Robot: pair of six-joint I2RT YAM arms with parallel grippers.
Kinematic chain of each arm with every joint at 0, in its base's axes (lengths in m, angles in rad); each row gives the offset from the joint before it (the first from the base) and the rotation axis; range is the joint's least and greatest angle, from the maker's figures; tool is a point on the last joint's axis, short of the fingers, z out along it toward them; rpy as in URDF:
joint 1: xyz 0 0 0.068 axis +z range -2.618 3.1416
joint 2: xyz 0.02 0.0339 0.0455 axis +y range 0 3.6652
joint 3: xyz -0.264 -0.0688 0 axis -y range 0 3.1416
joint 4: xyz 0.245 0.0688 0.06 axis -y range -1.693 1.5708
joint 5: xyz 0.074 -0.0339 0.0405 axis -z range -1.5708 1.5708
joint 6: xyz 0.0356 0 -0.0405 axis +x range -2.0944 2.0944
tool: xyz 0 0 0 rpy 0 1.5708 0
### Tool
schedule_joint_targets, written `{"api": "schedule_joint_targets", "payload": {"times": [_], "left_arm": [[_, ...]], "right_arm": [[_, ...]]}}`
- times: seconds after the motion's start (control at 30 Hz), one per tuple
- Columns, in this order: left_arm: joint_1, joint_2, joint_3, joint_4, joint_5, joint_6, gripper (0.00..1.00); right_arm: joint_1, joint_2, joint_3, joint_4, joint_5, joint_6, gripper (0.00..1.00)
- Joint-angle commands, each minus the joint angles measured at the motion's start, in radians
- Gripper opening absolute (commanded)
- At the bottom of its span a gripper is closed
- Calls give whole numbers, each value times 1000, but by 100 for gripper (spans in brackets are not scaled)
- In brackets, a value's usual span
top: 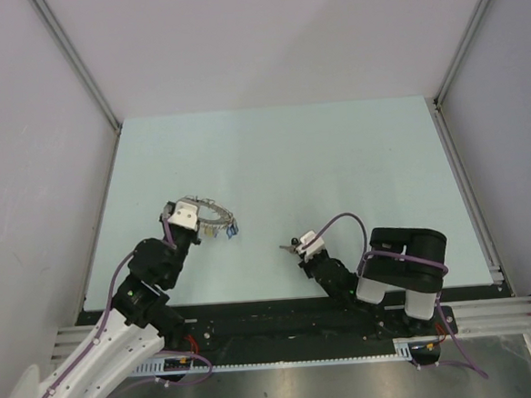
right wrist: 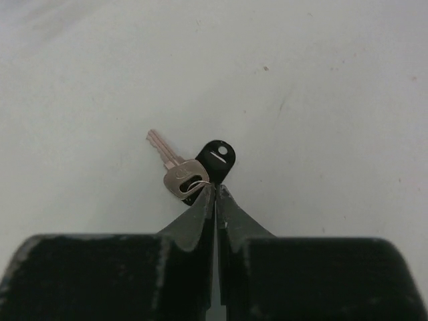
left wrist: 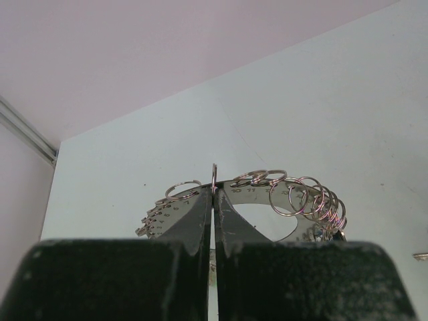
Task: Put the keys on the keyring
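Left hand [left wrist: 214, 192] clenched on large silver wire keyring [left wrist: 257, 191], left-centre of pale desk [top: 336, 158]. Right hand [right wrist: 215, 192] pinching small silver key with black tag [right wrist: 180, 178] by thin loop [right wrist: 196, 182] only; hands well apart. My worry: key swivels on loop, slips out, or misses ring gap at handover.

Bright, even light; foregrounds seemingly soft.

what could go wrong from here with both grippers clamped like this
1. The right gripper pinches the silver key and black key head only at its very fingertips, so they may twist or slip out.
2. The left gripper holds the keyring by a thin edge; it could pivot when a key is pushed against it.
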State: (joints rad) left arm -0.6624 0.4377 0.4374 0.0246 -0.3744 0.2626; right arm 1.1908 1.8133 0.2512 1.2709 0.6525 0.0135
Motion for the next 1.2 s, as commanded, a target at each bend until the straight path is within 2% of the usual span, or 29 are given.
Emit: {"api": "schedule_joint_targets", "payload": {"times": [0.0,0.17,0.33,0.37,0.43,0.47,0.6,0.67,0.8,0.83,0.87,1.0,1.17], "left_arm": [[6,-19,0,110,-18,12,2],[6,-24,0,109,-6,7,2],[7,-43,3,107,-4,9,2],[6,-47,4,106,-4,9,2],[6,-50,6,106,-1,7,3],[6,-53,6,104,2,9,2],[6,-53,11,98,12,6,3],[6,-53,12,97,18,4,3],[6,-48,18,89,28,4,3],[6,-47,18,89,31,3,4],[6,-44,20,86,32,3,4],[6,-34,21,78,38,4,4],[6,-31,24,72,48,4,5]], "right_arm": [[27,-18,-39,154,111,71,14],[44,-164,-56,12,101,91,35],[4,-475,34,-548,10,212,50],[-38,-511,63,-691,-58,223,51],[-89,-622,89,-822,-146,250,56],[-121,-658,115,-937,-247,253,56],[-305,-773,163,-1139,-474,266,56],[-347,-805,180,-1215,-569,243,56],[-436,-770,246,-1318,-705,171,56],[-479,-757,255,-1314,-828,157,54],[-488,-715,269,-1317,-867,122,54],[-500,-591,382,-1381,-933,62,53],[-499,-467,557,-1593,-869,-101,52]]}}
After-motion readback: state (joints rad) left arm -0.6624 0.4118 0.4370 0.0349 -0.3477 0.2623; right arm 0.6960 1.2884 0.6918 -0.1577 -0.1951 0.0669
